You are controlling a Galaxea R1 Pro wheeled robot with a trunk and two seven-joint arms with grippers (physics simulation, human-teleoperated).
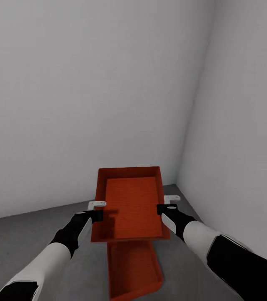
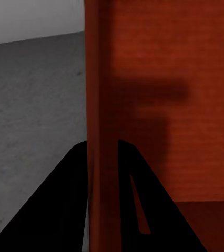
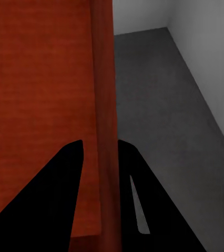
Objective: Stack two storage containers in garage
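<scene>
I hold one orange-red storage container (image 1: 131,200) level in the air between both arms. My left gripper (image 1: 98,214) is shut on its left side wall (image 2: 99,105), and my right gripper (image 1: 162,209) is shut on its right side wall (image 3: 104,94). In each wrist view, the black fingers straddle the smooth wall. The other storage container (image 1: 133,267) rests on the dark grey floor (image 1: 33,234) of the garage, directly below and slightly nearer to me, partly hidden by the held one.
A plain white wall (image 1: 87,83) stands ahead and another white wall (image 1: 242,125) is close on the right; they meet in a corner just beyond the containers. Bare grey concrete (image 3: 159,115) stretches on either side of the containers.
</scene>
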